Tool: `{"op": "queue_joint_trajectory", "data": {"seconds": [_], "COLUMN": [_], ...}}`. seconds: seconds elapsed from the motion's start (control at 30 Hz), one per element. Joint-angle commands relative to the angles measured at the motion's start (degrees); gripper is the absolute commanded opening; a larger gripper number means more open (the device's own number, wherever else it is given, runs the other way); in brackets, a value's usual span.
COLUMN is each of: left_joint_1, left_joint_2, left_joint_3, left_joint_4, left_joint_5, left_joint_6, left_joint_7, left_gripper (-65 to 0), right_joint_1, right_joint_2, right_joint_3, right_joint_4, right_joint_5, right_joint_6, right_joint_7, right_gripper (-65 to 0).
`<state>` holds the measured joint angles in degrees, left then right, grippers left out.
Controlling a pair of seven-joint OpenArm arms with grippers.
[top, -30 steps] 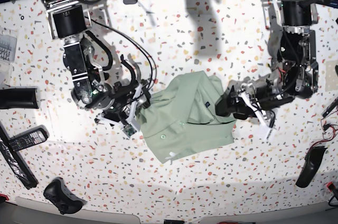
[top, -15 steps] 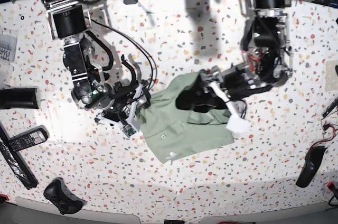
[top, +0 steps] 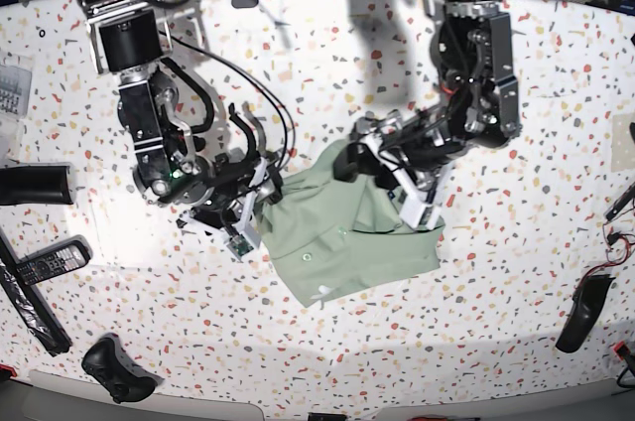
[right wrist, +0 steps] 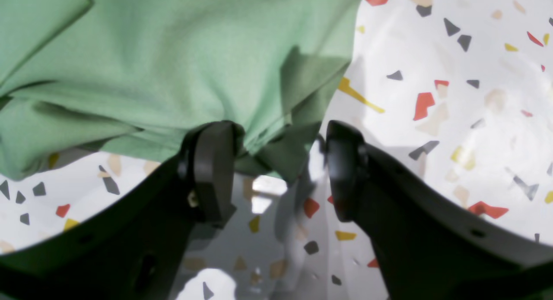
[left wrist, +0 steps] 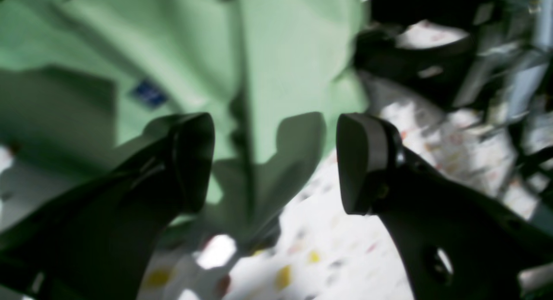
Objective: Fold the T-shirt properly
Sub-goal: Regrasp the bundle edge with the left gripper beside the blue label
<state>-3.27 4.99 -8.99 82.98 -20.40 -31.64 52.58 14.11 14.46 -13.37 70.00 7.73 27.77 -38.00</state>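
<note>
The T-shirt (top: pixel 342 237) is a pale sage-green bundle, partly folded, lying mid-table with a small button and a white tag showing near its front edge. My left gripper (top: pixel 357 151) hovers over the shirt's upper right edge. In the left wrist view it (left wrist: pixel 274 162) is open and holds nothing, with the T-shirt (left wrist: pixel 285 58) and its dark label (left wrist: pixel 149 93) just beyond the fingertips. My right gripper (top: pixel 260 193) sits at the shirt's left edge. In the right wrist view it (right wrist: pixel 278 170) stands open, with a corner of the T-shirt (right wrist: pixel 181 62) lying loose between the fingers.
Remote controls (top: pixel 45 264) and a black game controller (top: pixel 114 366) lie at the left front. A black block (top: pixel 30 184) sits at the left edge and a dark handset (top: pixel 585 312) at the right. The speckled table (top: pixel 476 342) surrounds the shirt.
My left arm has swung from the shirt's right side up and leftwards over its upper edge. The right arm and the shirt have stayed put.
</note>
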Motion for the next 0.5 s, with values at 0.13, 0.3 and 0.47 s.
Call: {"op": "queue_joint_trajectory", "data": {"seconds": [0.13, 0.3, 0.47], "left_joint_1": [0.31, 0.39, 0.44], "left_joint_2": [-1.20, -1.18, -1.20], "left_joint_3": [0.15, 0.15, 0.15], "left_joint_4": [0.98, 0.98, 0.94], "left_joint_5": [2.32, 3.10, 9.18], "left_joint_6": [0.61, 0.63, 3.39], "left_joint_7": [-3.10, -5.27, -8.26], "left_gripper": [-24.2, -24.2, -24.2], "right_joint_1": [0.98, 0.96, 0.96], "right_joint_2": [0.46, 0.46, 0.46], "right_joint_3": [0.22, 0.22, 0.22], "right_joint_4": [0.57, 0.57, 0.57], "right_joint_5": [0.02, 0.26, 1.16], "right_joint_6": [-0.20, -0.20, -0.17], "right_joint_7": [-0.59, -0.61, -0.61], "right_gripper": [-32.3, -32.3, -32.3]}}
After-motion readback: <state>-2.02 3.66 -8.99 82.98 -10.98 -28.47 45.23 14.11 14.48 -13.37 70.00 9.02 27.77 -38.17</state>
